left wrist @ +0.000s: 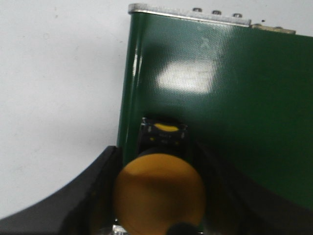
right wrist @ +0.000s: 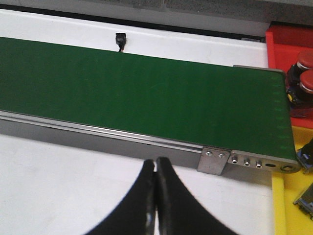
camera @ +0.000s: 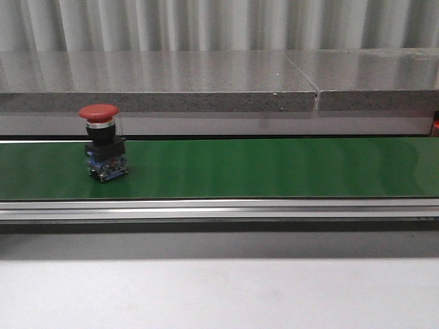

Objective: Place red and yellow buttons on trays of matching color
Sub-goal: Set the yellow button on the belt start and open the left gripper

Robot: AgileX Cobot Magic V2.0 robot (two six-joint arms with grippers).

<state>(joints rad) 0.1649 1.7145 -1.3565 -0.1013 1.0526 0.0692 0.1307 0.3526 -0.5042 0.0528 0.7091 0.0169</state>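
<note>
A red button [camera: 99, 140] with a black and blue base stands upright on the green belt [camera: 274, 168], at its left part. In the left wrist view a yellow button [left wrist: 159, 191] fills the space between the fingers [left wrist: 83, 196], cap toward the camera and black base over the belt's edge. My left gripper [left wrist: 161, 205] is shut on it. My right gripper [right wrist: 156, 164] is shut on nothing, over the white table just in front of the belt's rail. A red tray [right wrist: 286, 41] and a yellow tray [right wrist: 279, 205] sit past the belt's end. Neither gripper shows in the front view.
Two red buttons [right wrist: 304, 78] stand in the red tray. Dark button parts [right wrist: 305, 200] lie at the yellow tray's edge. A metal rail [camera: 219, 209] runs along the belt's front. A grey stone ledge [camera: 206, 86] rises behind the belt. A small black sensor [right wrist: 120, 40] sits beyond it.
</note>
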